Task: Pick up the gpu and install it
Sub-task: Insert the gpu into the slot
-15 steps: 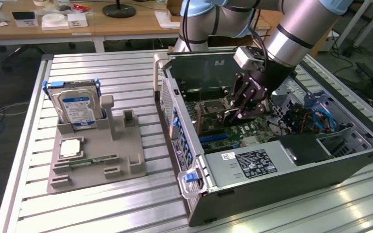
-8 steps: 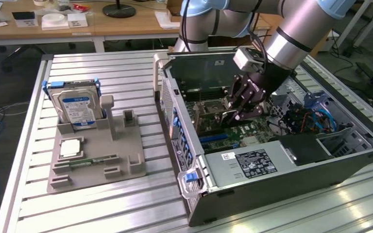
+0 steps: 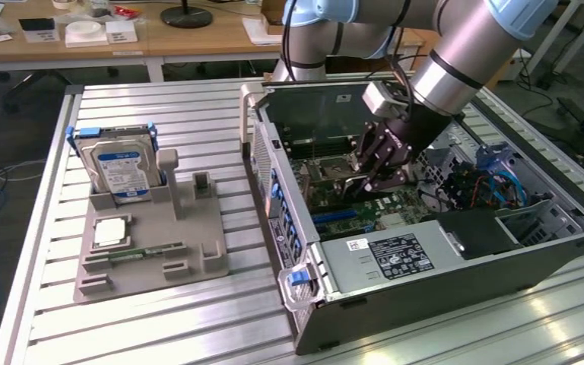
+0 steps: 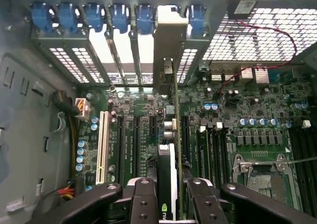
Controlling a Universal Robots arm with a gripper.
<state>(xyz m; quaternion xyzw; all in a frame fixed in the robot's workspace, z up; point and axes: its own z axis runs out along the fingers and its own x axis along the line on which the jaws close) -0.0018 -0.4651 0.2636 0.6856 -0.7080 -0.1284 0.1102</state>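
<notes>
You will find the gpu (image 4: 168,159) picked up, pinched edge-on in the hand (image 4: 171,187) inside the computer case (image 3: 424,304), bracket at the case's rear slots; seating in the motherboard (image 4: 247,110) cannot be confirmed.

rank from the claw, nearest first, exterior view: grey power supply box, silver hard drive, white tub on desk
1. Grey metal power supply box, black label, inside the case by the claw.
2. Silver hard drive, blue-white label, on the grey tray.
3. White round tub, wooden desk.
</notes>
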